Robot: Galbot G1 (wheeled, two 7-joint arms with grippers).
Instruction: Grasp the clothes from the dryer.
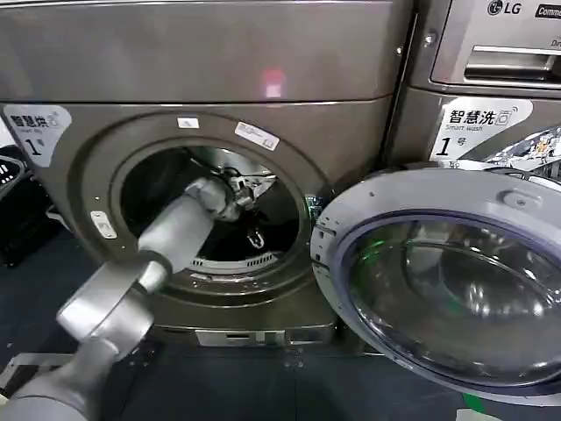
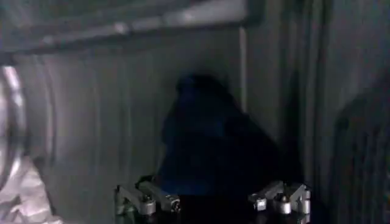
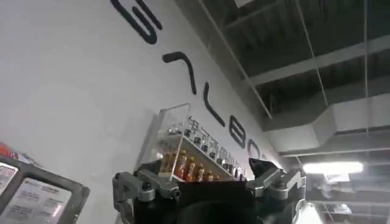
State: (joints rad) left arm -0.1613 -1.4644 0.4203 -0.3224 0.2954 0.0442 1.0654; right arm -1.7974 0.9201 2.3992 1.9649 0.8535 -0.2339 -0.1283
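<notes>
Left gripper [image 2: 213,204] open before seemingly dark blue clothes [image 2: 213,143] inside dryer [image 1: 96,175].

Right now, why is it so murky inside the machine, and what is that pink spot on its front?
Left wrist view: the drum is unlit, so the clothes show as a dark blue shape. Head view: the pink spot is glare on the dryer; its open door mirrors the room.

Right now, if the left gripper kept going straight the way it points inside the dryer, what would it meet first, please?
Most likely the clothes: the dark blue garment sits directly ahead of the open left gripper, between its fingers and the drum wall. Depth is unclear, so the gap is hard to judge.
</notes>
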